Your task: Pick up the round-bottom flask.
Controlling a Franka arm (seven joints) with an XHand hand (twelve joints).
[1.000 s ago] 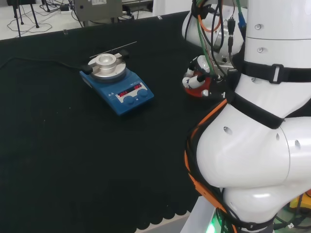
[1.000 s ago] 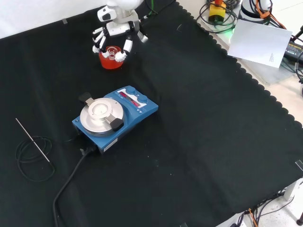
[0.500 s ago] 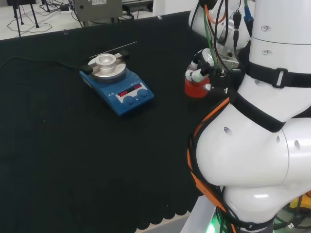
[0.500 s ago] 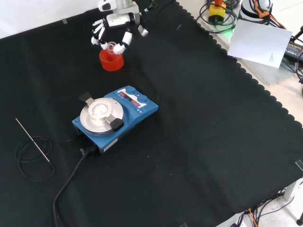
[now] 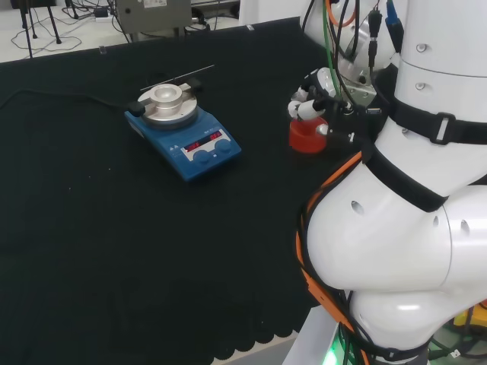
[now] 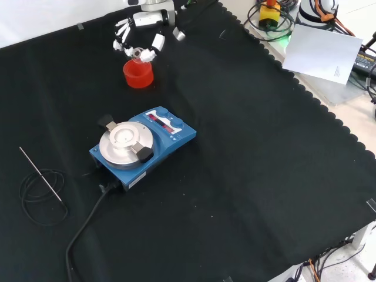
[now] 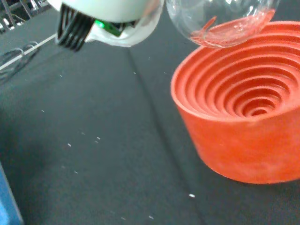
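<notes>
The clear round-bottom flask (image 7: 220, 21) hangs just above the red ribbed stand (image 7: 243, 117), its round belly lifted free of the rings. In the front view the hand (image 6: 141, 32) comes in from the top, fingers curled round the flask (image 6: 137, 54) above the red stand (image 6: 138, 74). The head view shows the hand (image 5: 313, 95) beside the arm's white links, over the red stand (image 5: 307, 137). The flask's neck shows between the fingers.
A blue hotplate stirrer (image 6: 141, 147) with a round metal top sits mid-cloth, its black cable (image 6: 88, 226) running toward the front edge. A thin rod and a coil of wire (image 6: 41, 188) lie at the left in the front view.
The hand has risen with the flask, which sat in the red stand a second ago and now hangs clear above it. The stand has stayed in place.
</notes>
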